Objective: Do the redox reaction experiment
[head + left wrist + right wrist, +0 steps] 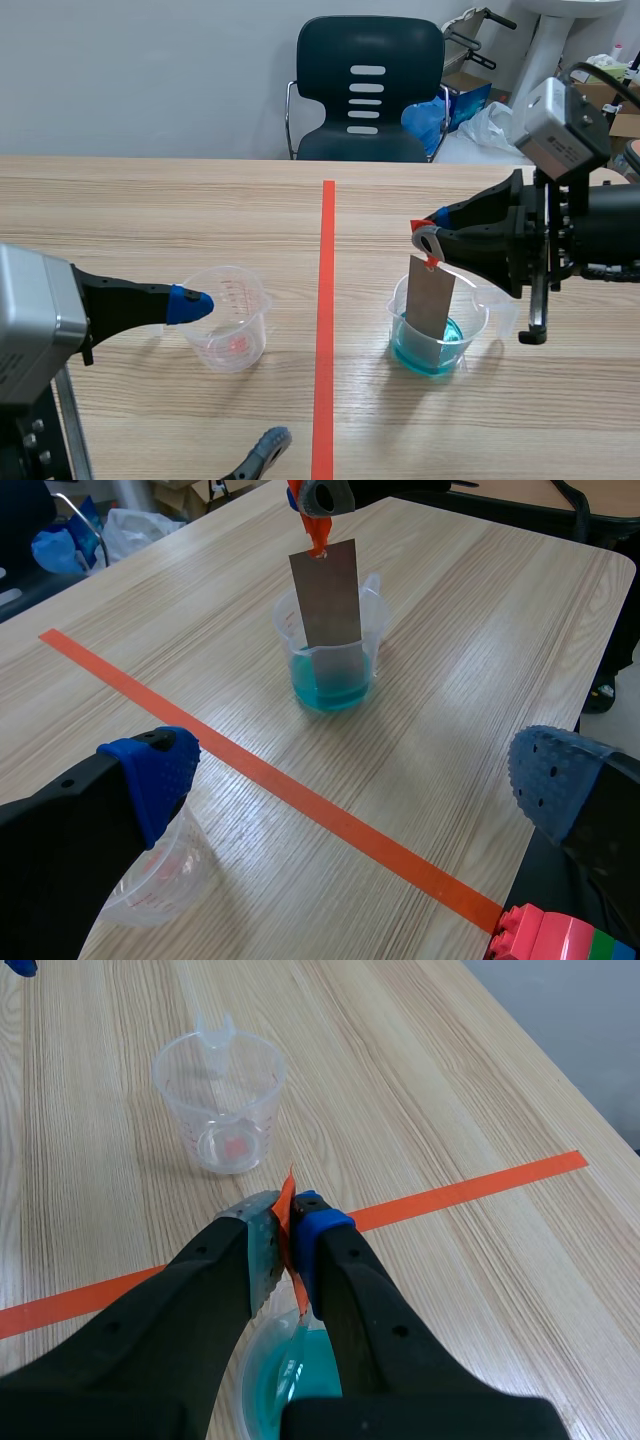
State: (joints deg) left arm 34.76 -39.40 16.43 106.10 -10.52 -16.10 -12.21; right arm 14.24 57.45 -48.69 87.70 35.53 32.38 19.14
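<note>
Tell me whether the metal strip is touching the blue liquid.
Touching: left wrist view shows the metal strip with its lower end sunk in the blue liquid.

No words or numbers can be read here. The clear cup (232,318) on the left has tiny red marks on its side, too small to read.
</note>
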